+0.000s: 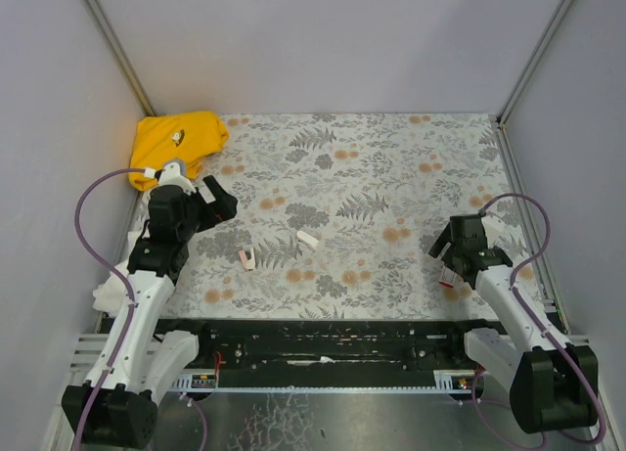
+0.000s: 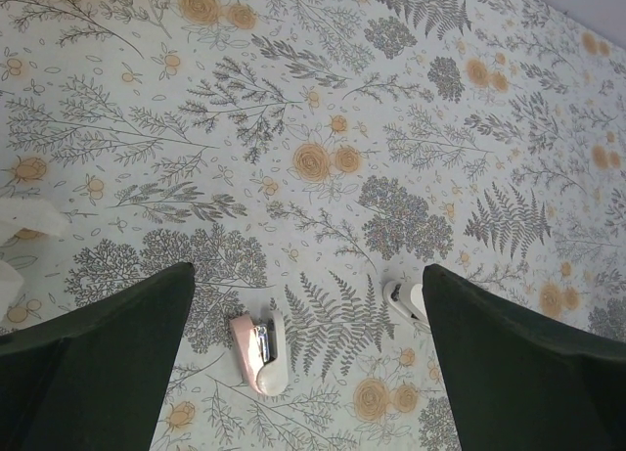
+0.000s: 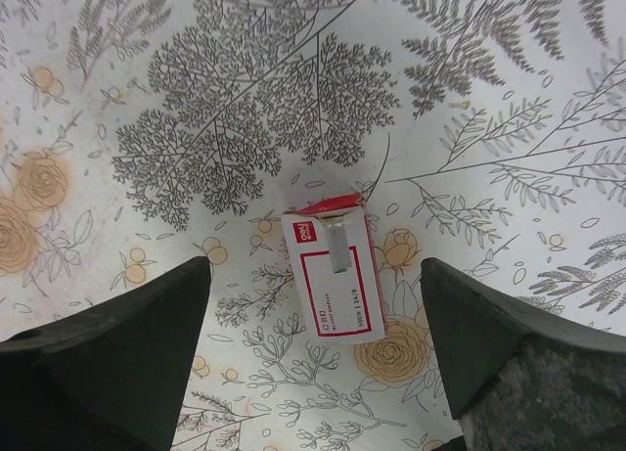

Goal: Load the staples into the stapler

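Staples (image 3: 339,248), a thin grey strip on the red-and-white box (image 3: 337,304), lie between the spread, empty fingers of the right gripper (image 3: 313,268) and may slide off if nudged, while the pink stapler (image 2: 262,351) lies under the equally open left gripper (image 2: 308,272).

One stapler (image 2: 262,348), one box (image 3: 333,270) (one strip (image 3: 339,248))

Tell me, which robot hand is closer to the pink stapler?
Left. The left gripper hovers near the stapler; the right gripper is far off, over the staple box.
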Action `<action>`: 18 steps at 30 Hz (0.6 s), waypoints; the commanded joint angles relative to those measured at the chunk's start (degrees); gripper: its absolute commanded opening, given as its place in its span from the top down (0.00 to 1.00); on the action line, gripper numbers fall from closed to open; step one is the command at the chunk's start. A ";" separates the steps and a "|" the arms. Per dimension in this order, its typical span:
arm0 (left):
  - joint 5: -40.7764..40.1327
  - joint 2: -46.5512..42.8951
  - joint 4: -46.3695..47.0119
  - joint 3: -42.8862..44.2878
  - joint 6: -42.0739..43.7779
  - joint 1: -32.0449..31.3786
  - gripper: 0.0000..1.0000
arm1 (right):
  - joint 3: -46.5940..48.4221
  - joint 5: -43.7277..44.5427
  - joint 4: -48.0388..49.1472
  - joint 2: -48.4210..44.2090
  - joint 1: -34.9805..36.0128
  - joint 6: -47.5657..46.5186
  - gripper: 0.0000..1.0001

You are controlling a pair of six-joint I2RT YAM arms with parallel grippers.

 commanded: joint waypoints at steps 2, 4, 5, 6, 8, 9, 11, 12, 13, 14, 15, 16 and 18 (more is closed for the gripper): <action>1.75 0.31 -0.68 1.64 -0.29 0.50 0.00 | 0.01 -2.20 1.55 3.47 0.26 0.83 0.09; 1.79 0.49 -0.68 1.60 -0.38 0.50 0.00 | -0.39 -2.75 2.34 4.52 0.26 0.76 0.12; 1.92 0.61 -0.68 1.61 -0.40 0.48 0.00 | -0.52 -3.19 2.66 5.02 0.22 0.77 0.13; 2.03 0.65 -0.68 1.64 -0.43 0.46 0.00 | -0.69 -3.69 2.96 5.62 0.26 0.59 0.15; 2.15 0.61 -0.68 1.67 -0.44 0.47 0.00 | -0.68 -4.61 3.37 6.46 0.26 0.16 0.20; 2.01 0.58 -0.68 1.66 -0.44 0.51 0.00 | -0.65 -4.90 3.49 6.87 0.26 -0.07 0.22; 1.91 0.74 -0.68 1.64 -0.40 0.51 0.00 | -0.60 -5.45 3.90 7.69 0.26 -0.46 0.26; 1.96 0.81 -0.74 1.57 -0.38 0.51 0.00 | -0.57 -5.70 4.18 8.05 0.24 -0.54 0.28; 2.11 0.84 -0.76 1.63 -0.42 0.49 0.00 | -0.71 -6.20 4.50 8.55 0.26 -0.71 0.29; 2.29 0.86 -0.76 1.63 -0.45 0.49 0.00 | -0.73 -6.60 4.73 8.91 0.26 -0.86 0.31; 2.28 0.86 -0.76 1.69 -0.44 0.42 0.00 | -0.79 -6.90 4.91 9.29 0.26 -1.05 0.32; 2.18 0.87 -0.76 1.73 -0.43 0.49 0.00 | -0.76 -7.17 4.94 9.72 0.25 -1.25 0.32; 2.00 1.07 -0.75 1.66 -0.40 0.45 0.00 | -0.52 -7.42 4.95 10.14 0.26 -1.46 0.34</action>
